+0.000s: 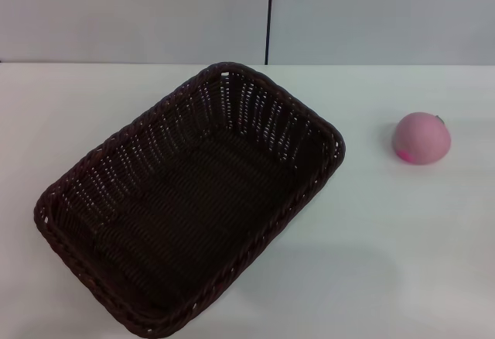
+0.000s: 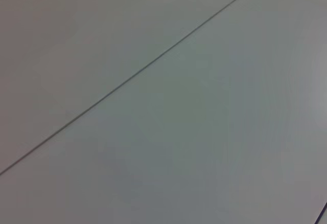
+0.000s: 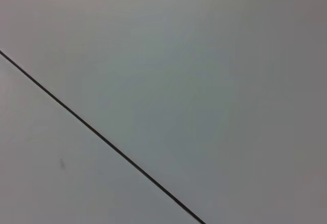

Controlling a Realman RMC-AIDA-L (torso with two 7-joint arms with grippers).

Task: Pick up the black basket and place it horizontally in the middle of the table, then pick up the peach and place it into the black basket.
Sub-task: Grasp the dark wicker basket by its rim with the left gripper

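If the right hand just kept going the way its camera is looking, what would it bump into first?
Probably only a plain pale panel with a thin dark seam. The hand itself isn't in view, and neither the black basket nor the peach lies ahead.

Nothing of the robot's own body is showing: no arm, casing or cable is appearing beside the black basket [image 1: 189, 200] in the head view, and both wrist views are taking in only a pale grey surface [image 2: 204, 132].

We can't read any text, labels, brands or numbers here, not on the black basket [image 1: 193, 200], the peach [image 1: 421, 138] or the table [image 1: 402, 246].
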